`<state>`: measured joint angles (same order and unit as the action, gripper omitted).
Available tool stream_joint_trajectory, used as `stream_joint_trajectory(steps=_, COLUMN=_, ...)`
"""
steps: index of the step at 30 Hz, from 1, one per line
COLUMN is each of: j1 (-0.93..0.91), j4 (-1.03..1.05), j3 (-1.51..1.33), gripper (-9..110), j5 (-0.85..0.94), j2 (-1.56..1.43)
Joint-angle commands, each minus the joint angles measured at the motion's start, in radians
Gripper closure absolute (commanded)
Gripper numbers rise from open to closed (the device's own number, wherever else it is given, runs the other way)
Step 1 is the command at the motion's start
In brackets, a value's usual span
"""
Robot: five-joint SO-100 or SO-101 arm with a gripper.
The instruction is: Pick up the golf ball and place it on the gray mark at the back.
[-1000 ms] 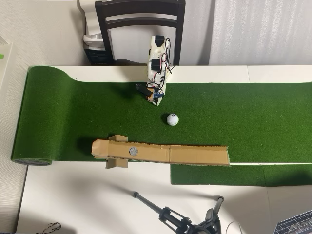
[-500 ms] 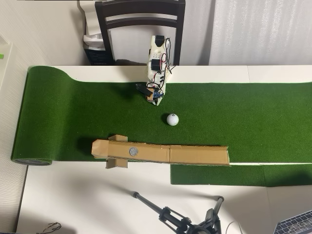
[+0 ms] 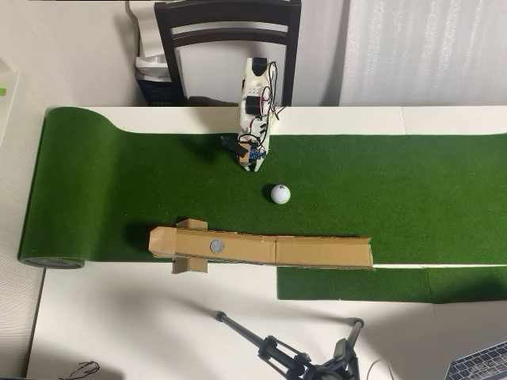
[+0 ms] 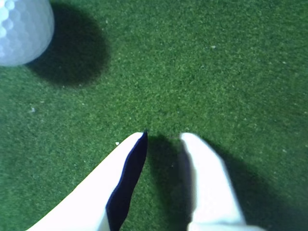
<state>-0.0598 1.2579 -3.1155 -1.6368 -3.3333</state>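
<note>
The white dimpled golf ball (image 3: pixel 280 194) lies on the green turf (image 3: pixel 396 190), a little right of and in front of my gripper (image 3: pixel 249 161) in the overhead view. In the wrist view the ball (image 4: pixel 21 29) sits at the top left corner, apart from my gripper (image 4: pixel 164 136). The two white fingers hang just above the turf with a narrow gap between them and nothing held. The gray mark (image 3: pixel 216 246) is a round spot near the left end of the long brown cardboard channel (image 3: pixel 317 252), at the turf's front edge.
A dark chair (image 3: pixel 228 24) stands behind the arm's base. A black tripod (image 3: pixel 289 355) and a laptop corner (image 3: pixel 482 366) lie on the white table in front. The turf's rolled end (image 3: pixel 52 262) is at the left.
</note>
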Motion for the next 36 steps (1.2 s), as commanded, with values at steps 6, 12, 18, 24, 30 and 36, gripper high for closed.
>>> stream_joint_trajectory(steps=6, j1=0.005, j4=0.015, j3=0.143, gripper=81, j5=0.006, j2=-0.094)
stream_joint_trajectory(steps=12, j1=0.005, j4=0.117, j3=0.301, gripper=81, j5=0.003, j2=0.046)
stream_joint_trajectory(steps=18, j1=0.014, j4=0.071, j3=0.451, gripper=80, j5=0.003, j2=0.357)
stream_joint_trajectory(steps=24, j1=0.120, j4=-0.052, j3=0.551, gripper=70, j5=-0.009, j2=0.630)
stream_joint_trajectory(steps=30, j1=0.181, j4=-0.115, j3=0.670, gripper=67, j5=-0.011, j2=0.805)
stream_joint_trajectory(steps=36, j1=0.281, j4=-0.115, j3=0.798, gripper=67, j5=-0.069, j2=0.959)
